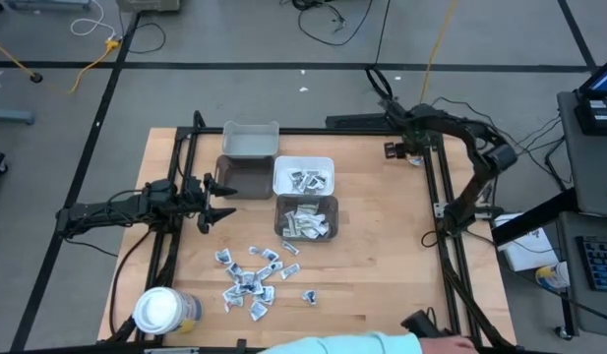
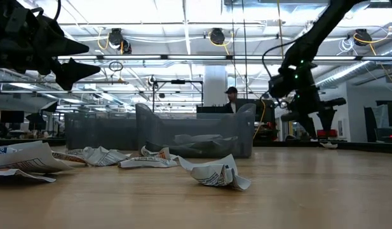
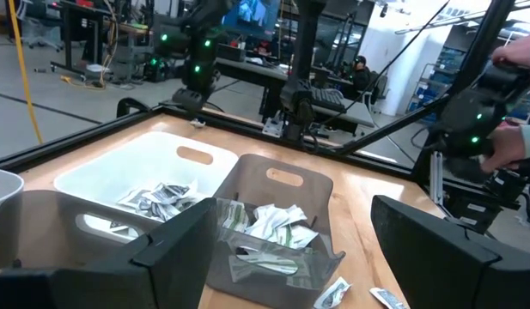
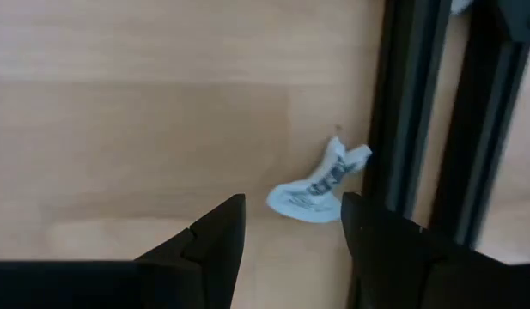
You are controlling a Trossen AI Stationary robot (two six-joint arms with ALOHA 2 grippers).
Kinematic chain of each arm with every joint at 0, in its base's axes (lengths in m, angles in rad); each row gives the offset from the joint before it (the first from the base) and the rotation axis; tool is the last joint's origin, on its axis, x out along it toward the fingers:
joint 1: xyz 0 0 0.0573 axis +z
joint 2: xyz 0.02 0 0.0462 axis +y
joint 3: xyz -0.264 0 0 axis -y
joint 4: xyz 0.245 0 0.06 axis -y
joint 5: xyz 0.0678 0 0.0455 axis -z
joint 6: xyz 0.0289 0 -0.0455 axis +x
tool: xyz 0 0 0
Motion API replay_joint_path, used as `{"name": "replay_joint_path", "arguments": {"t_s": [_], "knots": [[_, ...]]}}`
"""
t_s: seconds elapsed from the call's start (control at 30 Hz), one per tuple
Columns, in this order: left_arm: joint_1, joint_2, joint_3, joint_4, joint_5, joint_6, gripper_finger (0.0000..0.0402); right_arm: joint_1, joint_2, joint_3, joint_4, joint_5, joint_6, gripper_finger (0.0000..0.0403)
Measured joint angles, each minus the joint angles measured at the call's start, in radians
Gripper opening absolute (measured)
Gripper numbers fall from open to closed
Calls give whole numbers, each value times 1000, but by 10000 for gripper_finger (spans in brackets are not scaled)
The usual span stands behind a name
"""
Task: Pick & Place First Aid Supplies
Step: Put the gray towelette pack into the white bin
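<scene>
Wooden table (image 1: 382, 265): four bins clustered centre-far. White bin (image 1: 304, 175) and grey bin (image 1: 306, 217) hold packets; loose packets (image 1: 252, 280) scattered nearer. Left gripper (image 1: 216, 202), fingers apart, empty, left of the bins. Right gripper (image 4: 290, 225), fingers apart, above one stray packet (image 4: 319, 186) at the far-right edge.

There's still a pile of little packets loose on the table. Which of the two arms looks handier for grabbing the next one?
The left, probably. The left gripper hangs open beside the bins, just beyond the scattered packets. The right gripper is open too, but far off at the table's back right edge, over a single stray packet.
</scene>
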Motion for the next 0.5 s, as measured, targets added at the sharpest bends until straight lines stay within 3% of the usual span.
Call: {"name": "replay_joint_path", "arguments": {"t_s": [0.23, 0.5], "knots": [[0, 0, 0, 0, 0, 0, 310, 0, 89, 50, -73, 35, 49, 182], [0, 0, 0, 0, 0, 0, 310, 8, 131, 53, -87, 106, 78, 131]]}}
